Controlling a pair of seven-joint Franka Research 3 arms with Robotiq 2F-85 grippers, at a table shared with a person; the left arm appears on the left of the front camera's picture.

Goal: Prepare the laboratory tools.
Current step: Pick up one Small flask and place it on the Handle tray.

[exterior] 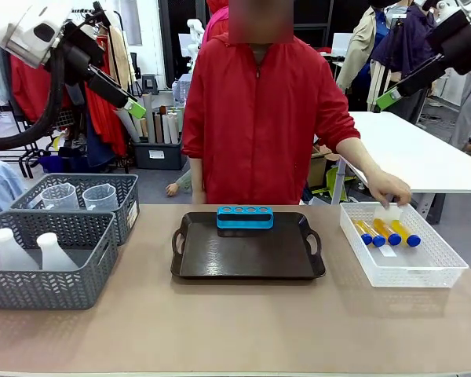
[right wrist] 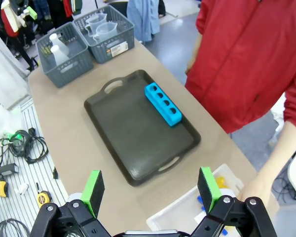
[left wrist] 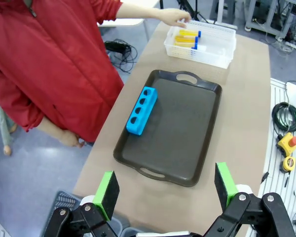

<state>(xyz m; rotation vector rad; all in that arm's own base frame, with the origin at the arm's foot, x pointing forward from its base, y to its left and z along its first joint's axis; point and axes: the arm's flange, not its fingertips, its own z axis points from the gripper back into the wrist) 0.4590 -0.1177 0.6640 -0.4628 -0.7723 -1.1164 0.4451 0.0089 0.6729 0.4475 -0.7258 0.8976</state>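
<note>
The blue four-hole rack (exterior: 245, 217) lies empty along the far edge of a dark tray (exterior: 247, 259). Four yellow-orange tubes (exterior: 385, 232) with blue caps lie in the white lattice bin (exterior: 424, 271) on the right, and a person's hand (exterior: 391, 191) reaches into its far end. Two conical flasks (exterior: 12, 250) stand in the near left basket, two clear beakers (exterior: 60, 196) in the one behind. My left gripper (exterior: 133, 106) and right gripper (exterior: 388, 98) hang open high above the table. From the wrists, my left gripper (left wrist: 165, 192) and right gripper (right wrist: 150, 190) look down on the rack (left wrist: 141, 110) (right wrist: 163, 104).
Two grey mesh baskets (exterior: 78, 287) stand at the table's left. The person in a red jacket (exterior: 259, 118) stands at the far edge behind the tray. Bare tabletop (exterior: 235, 330) lies in front of the tray. Cables and tools (right wrist: 10, 148) lie beside the table.
</note>
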